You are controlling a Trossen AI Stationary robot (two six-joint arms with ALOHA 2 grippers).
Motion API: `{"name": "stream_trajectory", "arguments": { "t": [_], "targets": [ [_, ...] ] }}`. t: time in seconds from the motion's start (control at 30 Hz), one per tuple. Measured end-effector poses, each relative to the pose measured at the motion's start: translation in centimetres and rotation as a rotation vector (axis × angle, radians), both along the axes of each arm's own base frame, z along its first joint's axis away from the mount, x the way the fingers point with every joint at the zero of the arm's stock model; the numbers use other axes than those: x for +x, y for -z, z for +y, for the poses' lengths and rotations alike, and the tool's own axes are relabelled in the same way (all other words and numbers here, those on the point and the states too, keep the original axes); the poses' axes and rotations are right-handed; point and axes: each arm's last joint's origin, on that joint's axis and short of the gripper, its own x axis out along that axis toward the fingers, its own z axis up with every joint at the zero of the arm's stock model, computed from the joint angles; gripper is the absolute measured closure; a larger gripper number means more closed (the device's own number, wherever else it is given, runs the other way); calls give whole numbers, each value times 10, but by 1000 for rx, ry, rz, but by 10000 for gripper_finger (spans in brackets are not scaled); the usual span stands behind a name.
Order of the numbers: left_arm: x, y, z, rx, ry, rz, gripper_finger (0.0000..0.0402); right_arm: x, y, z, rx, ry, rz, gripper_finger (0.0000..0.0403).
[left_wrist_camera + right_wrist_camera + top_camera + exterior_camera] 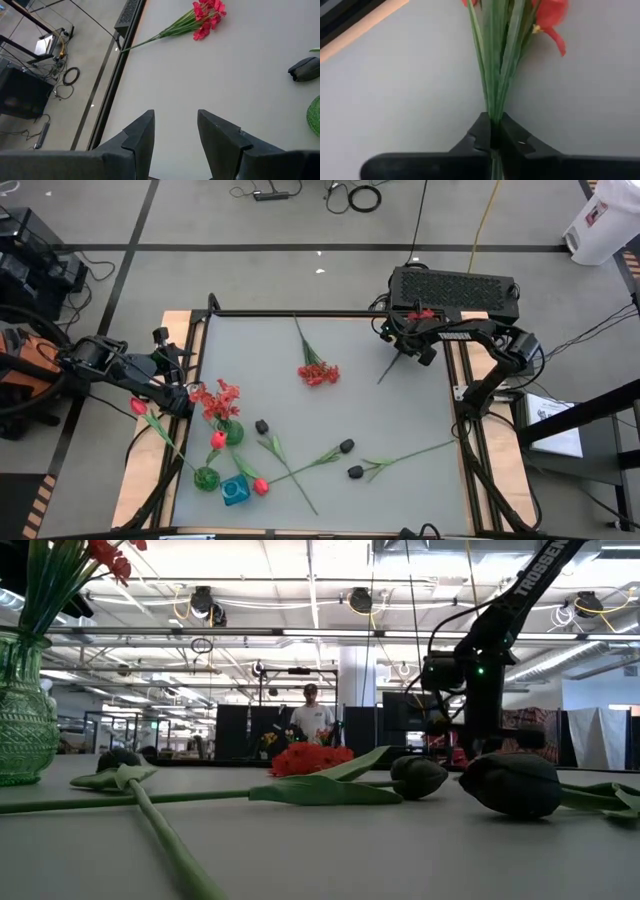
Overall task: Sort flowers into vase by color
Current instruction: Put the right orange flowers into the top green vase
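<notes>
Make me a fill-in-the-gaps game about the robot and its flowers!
1. The right claw pinches the green stems of a flower with ___ petals.
2. The left claw holds nothing, and its fingers are ___.
3. The number of small black buds lying on the grey table is ___.
4. The glass vase holding frilly red blooms is coloured ___.

Missing words: red; open; three; green.

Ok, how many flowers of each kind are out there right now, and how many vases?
frilly red bunches: 3
red tulips: 3
black buds: 3
vases: 3
Total: 12
</notes>
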Motion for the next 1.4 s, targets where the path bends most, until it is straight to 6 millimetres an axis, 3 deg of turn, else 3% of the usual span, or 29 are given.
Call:
{"name": "stream_trajectory", "arguments": {
  "t": [0.2, 0.53, 0.93, 1.17, 1.4],
  "targets": [
    [0, 0, 0, 0, 0, 0, 244, 6, -9, -3, 20, -80, -32, 390],
    [0, 0, 0, 0, 0, 0, 244, 16, -63, -1, -137, -264, -109, 394],
    [0, 0, 0, 0, 0, 0, 244, 43, -124, 43, -444, -697, -216, 394],
    [0, 0, 0, 0, 0, 0, 244, 71, -144, 67, -683, -879, -330, 394],
    [0, 0, 0, 0, 0, 0, 244, 100, -151, 78, -913, -946, -435, 394]
  ]
}}
